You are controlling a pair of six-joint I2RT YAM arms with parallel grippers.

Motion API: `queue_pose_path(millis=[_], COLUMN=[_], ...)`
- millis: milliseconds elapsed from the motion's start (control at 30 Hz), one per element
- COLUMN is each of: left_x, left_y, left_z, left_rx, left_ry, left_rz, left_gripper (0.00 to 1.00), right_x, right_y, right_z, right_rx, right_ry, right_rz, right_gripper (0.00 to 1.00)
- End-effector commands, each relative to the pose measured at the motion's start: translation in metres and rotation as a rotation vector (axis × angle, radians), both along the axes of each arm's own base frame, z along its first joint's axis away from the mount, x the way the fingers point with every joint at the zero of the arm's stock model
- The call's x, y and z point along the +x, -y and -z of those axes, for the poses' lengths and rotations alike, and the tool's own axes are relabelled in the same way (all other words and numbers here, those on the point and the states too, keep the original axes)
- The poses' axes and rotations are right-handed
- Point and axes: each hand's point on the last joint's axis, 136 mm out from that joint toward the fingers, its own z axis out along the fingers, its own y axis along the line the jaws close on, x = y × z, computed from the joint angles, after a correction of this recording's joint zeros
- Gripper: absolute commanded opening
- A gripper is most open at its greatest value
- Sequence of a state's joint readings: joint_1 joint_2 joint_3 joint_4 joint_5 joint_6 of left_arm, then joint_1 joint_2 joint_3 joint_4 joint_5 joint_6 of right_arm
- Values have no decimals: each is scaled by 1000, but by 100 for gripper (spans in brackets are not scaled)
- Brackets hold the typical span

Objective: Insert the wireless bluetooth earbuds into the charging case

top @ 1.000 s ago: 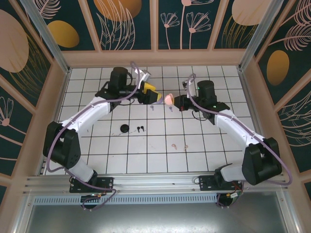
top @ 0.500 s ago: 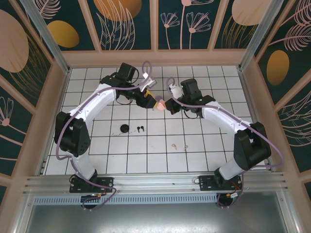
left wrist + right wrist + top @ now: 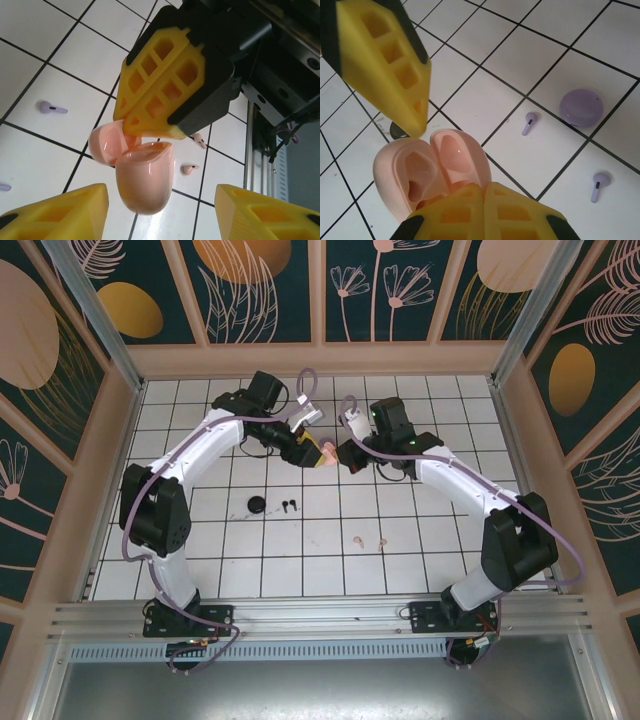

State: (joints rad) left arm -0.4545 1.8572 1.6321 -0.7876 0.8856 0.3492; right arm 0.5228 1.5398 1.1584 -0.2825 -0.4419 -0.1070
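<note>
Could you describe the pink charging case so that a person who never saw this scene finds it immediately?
Look at the far middle of the white tiled table, where the two arms meet. There the right claw pinches the pink case in the air. Unlike the lilac case lying closed on the tiles, it is lifted and its lid stands open.

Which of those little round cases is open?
The pink case, clamped in the right gripper; the lilac case and black case lie shut on the tiles.
</note>
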Motion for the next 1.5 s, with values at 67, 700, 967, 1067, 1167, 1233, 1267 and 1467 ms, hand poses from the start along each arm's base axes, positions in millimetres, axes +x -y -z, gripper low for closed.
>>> queue_pose_path(millis=[67,700,967,1067,1167,1233,1267,1467], left_x=[-6,-3,2,4,8,13,15,29], left_y=[7,7,6,5,4,4,5,6], left_z=[-13,13,21,22,19,10,6,-26], left_rx=[-66,-30,-9,0,2,-18,-29,-114], left_ry=[-9,-54,-46,-34,-6,25,40,129], left_rz=[60,52,26,13,-10,-33,-45,-133], left_gripper=[57,55,57,58,60,61,62,67], right_x=[-6,-9,-10,-10,-10,-10,-11,-12], right_y=[-11,-11,-10,-8,-7,-7,-7,-6], right_z=[-35,-47,-43,-40,-37,-35,-34,-25], right_rx=[58,77,69,60,52,50,49,46], right_ry=[75,95,86,84,80,77,76,59], right_rz=[-55,-57,-51,-46,-43,-41,-41,-37], right_gripper=[0,0,0,0,0,0,0,0])
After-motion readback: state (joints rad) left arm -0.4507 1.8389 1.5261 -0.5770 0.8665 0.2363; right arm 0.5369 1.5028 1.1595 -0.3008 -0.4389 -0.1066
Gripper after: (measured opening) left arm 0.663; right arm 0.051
